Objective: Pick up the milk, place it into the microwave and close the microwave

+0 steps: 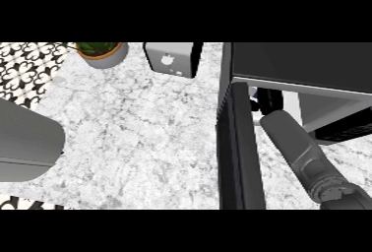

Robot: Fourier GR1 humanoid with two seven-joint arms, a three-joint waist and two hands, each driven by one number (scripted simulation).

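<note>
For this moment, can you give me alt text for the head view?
The right forearm reaches into the open microwave, its hand partly visible beside the door, which stands open edge-on. A potted plant and a toaster stand at the back of the marble counter; the left forearm shows at the left edge.

Marble counter [138, 142], patterned tile floor [29, 66]

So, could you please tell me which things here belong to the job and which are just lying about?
Job: microwave, its open door, right hand reaching inside. The milk itself cannot be made out.
Lying about: potted plant, grey appliance.
</note>
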